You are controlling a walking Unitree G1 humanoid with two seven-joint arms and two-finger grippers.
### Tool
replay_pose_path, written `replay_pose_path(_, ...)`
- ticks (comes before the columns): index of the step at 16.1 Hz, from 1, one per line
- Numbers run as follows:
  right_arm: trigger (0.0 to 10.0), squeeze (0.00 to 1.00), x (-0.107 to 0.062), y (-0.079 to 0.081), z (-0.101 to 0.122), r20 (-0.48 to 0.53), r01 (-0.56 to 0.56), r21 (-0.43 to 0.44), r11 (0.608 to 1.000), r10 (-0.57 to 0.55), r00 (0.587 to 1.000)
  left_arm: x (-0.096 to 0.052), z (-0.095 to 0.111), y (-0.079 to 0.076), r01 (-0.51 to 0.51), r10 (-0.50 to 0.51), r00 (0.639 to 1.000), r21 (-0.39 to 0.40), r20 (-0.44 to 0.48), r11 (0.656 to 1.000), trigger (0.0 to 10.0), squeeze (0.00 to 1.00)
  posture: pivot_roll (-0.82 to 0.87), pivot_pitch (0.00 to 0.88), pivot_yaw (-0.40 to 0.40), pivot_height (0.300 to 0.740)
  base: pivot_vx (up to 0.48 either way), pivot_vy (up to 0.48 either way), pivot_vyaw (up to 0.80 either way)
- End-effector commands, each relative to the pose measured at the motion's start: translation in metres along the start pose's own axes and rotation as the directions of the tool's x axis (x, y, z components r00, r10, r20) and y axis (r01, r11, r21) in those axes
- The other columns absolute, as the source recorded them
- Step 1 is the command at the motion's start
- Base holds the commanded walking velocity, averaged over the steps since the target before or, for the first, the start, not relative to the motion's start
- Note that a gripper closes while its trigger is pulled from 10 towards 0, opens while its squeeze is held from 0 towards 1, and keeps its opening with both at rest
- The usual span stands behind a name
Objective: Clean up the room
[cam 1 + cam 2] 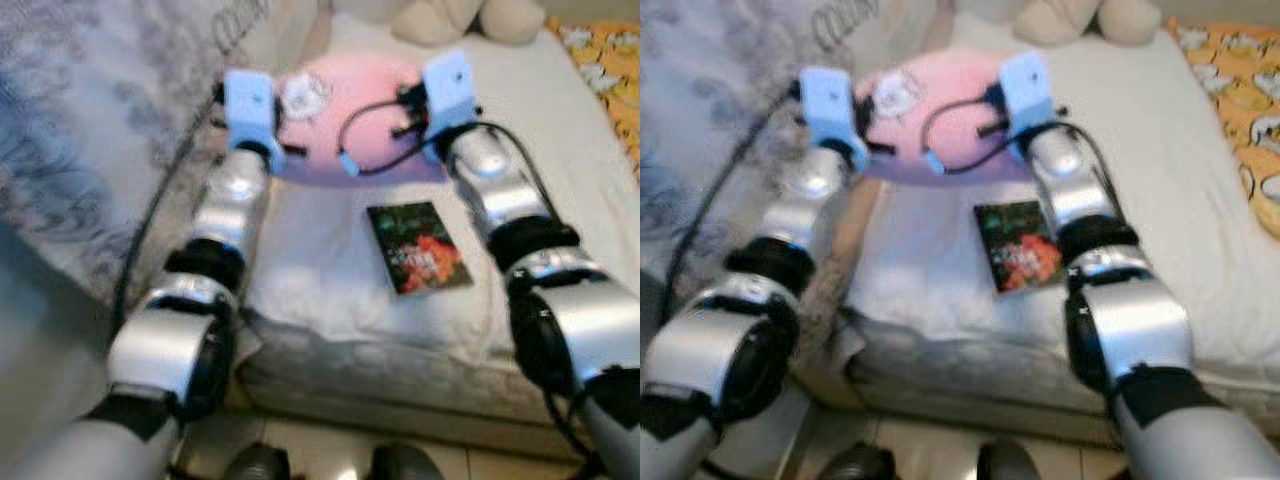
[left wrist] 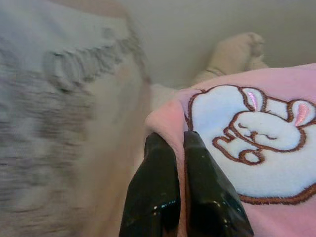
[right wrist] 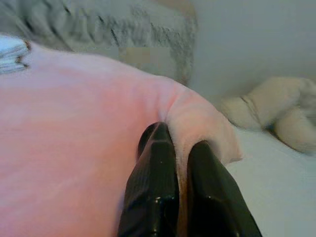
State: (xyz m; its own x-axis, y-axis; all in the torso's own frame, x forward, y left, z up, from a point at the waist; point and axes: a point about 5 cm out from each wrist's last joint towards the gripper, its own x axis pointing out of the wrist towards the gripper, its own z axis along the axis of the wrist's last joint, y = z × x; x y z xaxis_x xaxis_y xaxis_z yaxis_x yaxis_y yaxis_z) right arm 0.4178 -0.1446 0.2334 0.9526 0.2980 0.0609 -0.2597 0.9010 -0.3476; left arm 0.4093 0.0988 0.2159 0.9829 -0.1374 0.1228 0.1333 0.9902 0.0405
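Nearest the robot, at the near edge of the bed [image 1: 330, 300], a small book [image 1: 418, 246] with a dark, red-flowered cover lies flat on the white sheet, between the two arms and untouched; it looks like one item not yet tidied. Beyond it, both arms reach forward and hold the pink pillow [image 1: 350, 115] up off the mattress, one at each end. The left end effector [image 2: 180, 148] is clenched on the pillow's edge just beside the embroidered white rabbit patch [image 2: 252, 128], with pink fabric pinched between its fingers. The right end effector [image 3: 175, 140] is clenched the same way on a bunched corner at the other end. So the pillow is picked up but not yet placed; judging from this, the cleanup is in its middle, with the pillow to set down and the book left.

Farther back, a cream plush toy [image 1: 470, 18] sits at the head of the bed, cut off by the frame. A grey patterned cloth hangs upright on the robot's left, badly blurred. An orange printed cloth [image 1: 605, 70] shows on the far right, partly out of frame. Where the pillow should go cannot be told.
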Motion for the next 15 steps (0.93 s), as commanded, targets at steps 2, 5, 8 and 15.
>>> replay_pose_path(2,0.0,0.0,0.003,0.015,-0.002,-0.052,-0.137,-0.103,0.985,0.132,0.99,-0.002,-0.008,0.014,-0.177,0.177,0.984,0.008,-0.027,0.984,10.0,0.0,-0.06,0.0,0.026,0.704,0.463,0.0,0.0)
replay_pose_path(5,0.0,0.0,-0.008,0.04,-0.04,-0.202,-0.301,-0.243,0.922,0.256,0.945,-0.019,-0.047,0.014,-0.366,0.376,0.918,0.098,-0.129,0.926,10.0,0.0,-0.06,0.0,0.025,0.704,0.147,0.0,0.0)
replay_pose_path(8,0.0,0.0,-0.013,0.047,-0.051,-0.227,-0.343,-0.268,0.9,0.287,0.931,-0.022,-0.051,0.0,-0.33,0.342,0.934,0.113,-0.107,0.937,10.0,0.0,-0.06,0.0,0.02,0.704,0.0,0.0,0.0)
replay_pose_path(15,0.0,0.0,-0.032,0.057,-0.084,-0.244,-0.373,-0.026,0.928,0.356,0.902,-0.041,-0.065,-0.04,-0.21,0.213,0.976,0.088,-0.033,0.974,10.0,0.0,-0.06,0.0,0.022,0.704,0.0,0.0,0.0)
